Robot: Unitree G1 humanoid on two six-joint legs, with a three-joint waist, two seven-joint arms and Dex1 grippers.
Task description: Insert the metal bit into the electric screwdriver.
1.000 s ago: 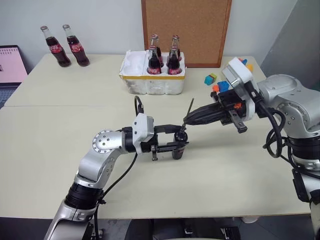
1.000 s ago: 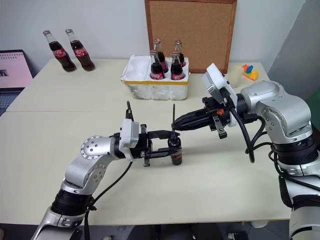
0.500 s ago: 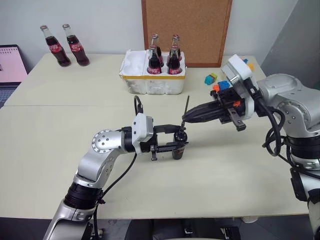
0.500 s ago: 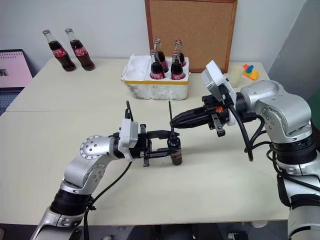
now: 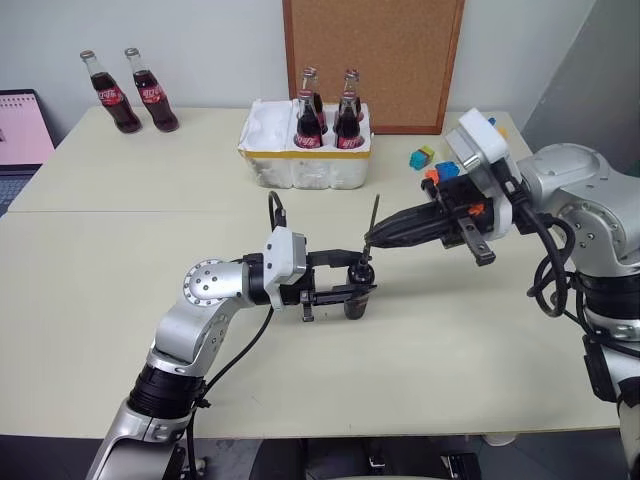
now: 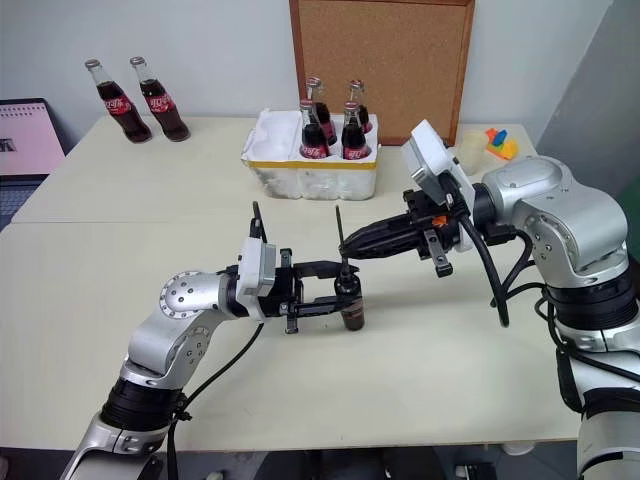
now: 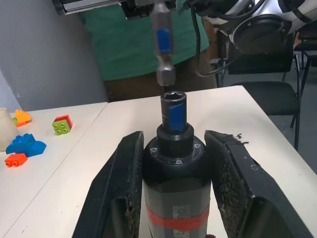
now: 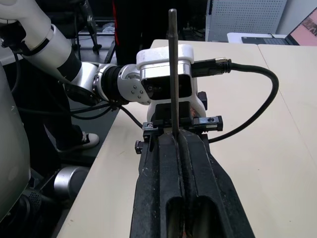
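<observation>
We hold the screwdriver (image 7: 174,163) upright on the table, our left gripper (image 5: 352,282) clamped around its black body, socket end up. Our right gripper (image 6: 345,243), fingers pressed together, pinches the bit (image 8: 173,64) so its lower tip hangs just above the screwdriver's socket, nearly in line but not yet inside. To seat it well, we judge the bit should stand parallel to the screwdriver, its hex end centred over the opening, then come straight down with light pressure and without side push that could tip the tool. The left arm reaches level from the left of the screwdriver; the right arm comes from its right, slanting slightly down.
</observation>
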